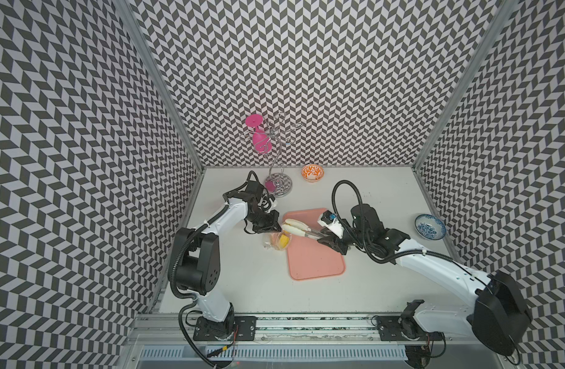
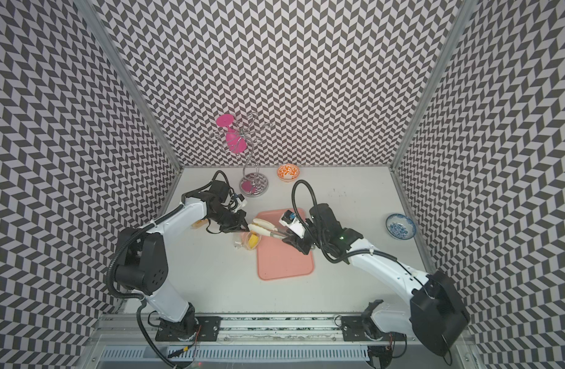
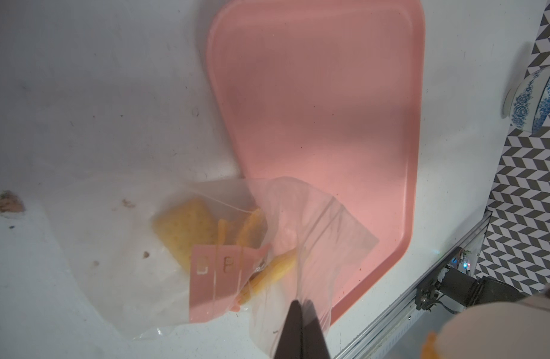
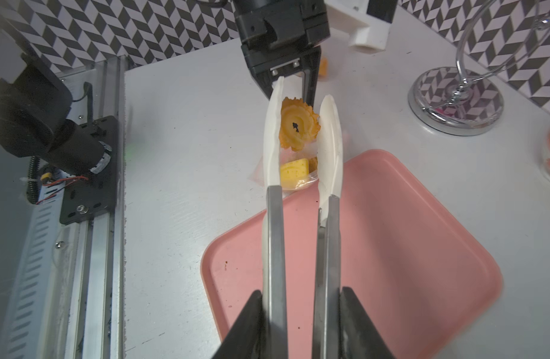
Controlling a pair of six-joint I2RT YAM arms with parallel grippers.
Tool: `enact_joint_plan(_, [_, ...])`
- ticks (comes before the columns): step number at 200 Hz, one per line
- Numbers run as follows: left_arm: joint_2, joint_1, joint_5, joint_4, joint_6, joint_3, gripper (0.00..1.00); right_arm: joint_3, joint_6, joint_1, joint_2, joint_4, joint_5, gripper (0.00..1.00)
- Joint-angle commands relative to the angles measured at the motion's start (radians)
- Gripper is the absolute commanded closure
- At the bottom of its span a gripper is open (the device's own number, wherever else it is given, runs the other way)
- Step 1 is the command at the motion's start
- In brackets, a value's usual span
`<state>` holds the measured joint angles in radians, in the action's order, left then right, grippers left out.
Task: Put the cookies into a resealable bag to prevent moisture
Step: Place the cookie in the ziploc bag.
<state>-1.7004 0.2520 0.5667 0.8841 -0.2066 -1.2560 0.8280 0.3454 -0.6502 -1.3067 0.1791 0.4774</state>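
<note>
Pinches a fold of the resealable bag (image 3: 314,217) at its lip with the left gripper (image 3: 300,306), jaws pressed fully together, lifting the mouth off the table (image 3: 81,93). Squeezes the tongs (image 4: 275,233) by their metal arms in the right gripper (image 4: 301,295), jaws part-way closed around them. Carries one round swirl cookie (image 4: 298,124) between the white tong tips, right over the bag mouth.

Places the bag at the 9 o'clock edge of the pink tray (image 1: 316,262) in both top views, with the tongs reaching in from 3 o'clock and the left gripper at the bag's 11 o'clock. Shows a square cracker (image 3: 186,230) and several yellow-orange pieces already inside, and none on the tray. Shows also a small orange piece (image 4: 323,66) on the table behind the left gripper, possibly another cookie.

Likely handles as light, dry and brittle: crumbling under a hard squeeze, slipping from smooth tips under a weak one. Best taken edge to edge across the rim, as here, not across the thin face. Expect limp, slick film on the bag, collapsing without that lift, so take hold near the open lip. Probably calls for easing the tongs apart low inside the mouth.
</note>
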Motion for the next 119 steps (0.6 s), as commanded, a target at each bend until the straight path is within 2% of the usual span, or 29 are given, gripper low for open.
enact_joint_plan(1, [0.009, -0.018, 0.004, 0.018, 0.015, -0.024, 1.00, 0.031, -0.032, -0.011, -0.038, -0.132, 0.052, 0.63])
enact_joint_plan(50, [0.015, -0.031, 0.004, 0.025, 0.022, -0.020, 1.00, 0.030, -0.048, -0.011, -0.100, -0.190, 0.038, 0.59])
enact_joint_plan(89, [0.015, -0.040, 0.006, 0.029, 0.026, -0.021, 1.00, 0.023, -0.042, -0.011, -0.114, -0.197, 0.025, 0.54])
enact_joint_plan(119, [0.013, -0.045, 0.002, 0.032, 0.028, -0.024, 1.00, 0.026, -0.037, -0.009, -0.091, -0.179, 0.004, 0.54])
